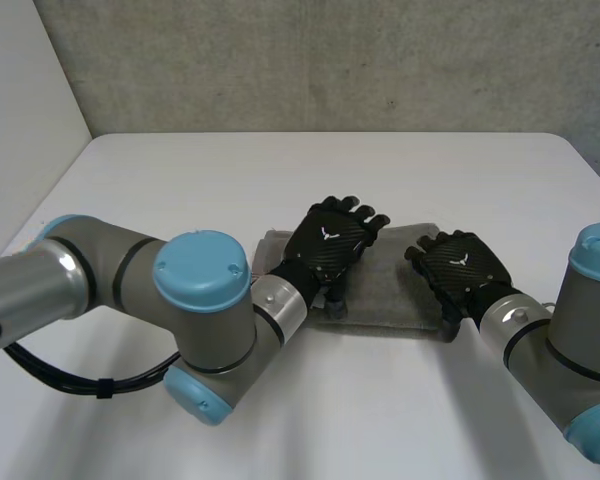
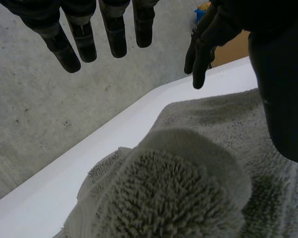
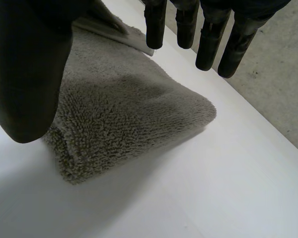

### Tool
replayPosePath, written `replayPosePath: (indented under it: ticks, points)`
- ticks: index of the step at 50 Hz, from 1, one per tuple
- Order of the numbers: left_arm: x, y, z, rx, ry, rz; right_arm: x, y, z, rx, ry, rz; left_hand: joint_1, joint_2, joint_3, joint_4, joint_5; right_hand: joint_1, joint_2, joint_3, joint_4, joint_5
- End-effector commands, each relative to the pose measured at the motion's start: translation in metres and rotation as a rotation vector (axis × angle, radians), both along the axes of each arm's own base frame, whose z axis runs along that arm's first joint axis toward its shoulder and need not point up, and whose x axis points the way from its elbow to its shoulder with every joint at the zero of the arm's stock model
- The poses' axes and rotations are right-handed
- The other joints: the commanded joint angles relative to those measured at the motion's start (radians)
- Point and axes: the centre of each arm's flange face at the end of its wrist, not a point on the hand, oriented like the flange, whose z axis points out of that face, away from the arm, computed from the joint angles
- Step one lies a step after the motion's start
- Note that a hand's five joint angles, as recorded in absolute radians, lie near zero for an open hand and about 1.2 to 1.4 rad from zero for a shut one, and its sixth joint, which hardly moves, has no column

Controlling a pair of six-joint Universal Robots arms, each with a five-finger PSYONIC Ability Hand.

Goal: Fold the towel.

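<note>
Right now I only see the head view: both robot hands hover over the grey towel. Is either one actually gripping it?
Observer: No. The left wrist view shows the left robot hand with straight fingers, none of the grey towel between them.
Operator: And the other?
Observer: The right robot hand has straight fingers too, with the towel's rounded corner under its palm.
Operator: Is it folded already?
Observer: The right wrist view shows stacked layers at the corner beneath the thumb.
</note>
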Motion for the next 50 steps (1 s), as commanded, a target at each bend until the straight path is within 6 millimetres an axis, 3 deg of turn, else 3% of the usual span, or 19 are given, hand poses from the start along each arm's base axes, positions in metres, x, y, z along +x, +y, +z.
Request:
replayPosePath:
  ticks: [1, 9, 20, 29, 42, 50]
  points:
    - [-0.003, -0.020, -0.012, -0.003, 0.000, 0.033, 0.003, 0.002, -0.006, 0.014, 0.006, 0.008, -0.032, -0.020, -0.008, -0.024, -0.168, 0.036, 0.019, 0.019, 0.009, 0.032]
    - [0.012, -0.046, -0.020, -0.040, -0.051, 0.135, 0.004, -0.001, -0.025, 0.047, 0.026, 0.004, -0.014, -0.002, 0.010, -0.006, -0.150, 0.186, 0.169, 0.168, 0.159, 0.182]
    - [0.046, -0.083, -0.023, -0.086, -0.125, 0.333, 0.002, -0.010, -0.030, 0.013, 0.039, -0.042, -0.002, 0.010, 0.021, 0.006, -0.138, 0.436, 0.418, 0.418, 0.409, 0.432]
    - [0.050, -0.080, -0.026, -0.072, -0.137, 0.349, -0.001, -0.015, -0.039, 0.013, 0.073, -0.091, -0.002, 0.010, 0.021, 0.006, -0.138, 0.498, 0.480, 0.480, 0.470, 0.493]
    - [0.057, -0.082, -0.032, -0.076, -0.170, 0.423, -0.003, -0.019, -0.037, -0.041, 0.097, -0.116, -0.005, 0.007, 0.018, 0.003, -0.141, 0.888, 0.871, 0.870, 0.861, 0.884]
    - [0.057, -0.076, -0.018, -0.082, -0.147, 0.422, -0.003, -0.019, -0.038, -0.038, 0.096, -0.111, -0.008, 0.004, 0.015, 0.000, -0.144, 0.967, 0.950, 0.949, 0.940, 0.963]
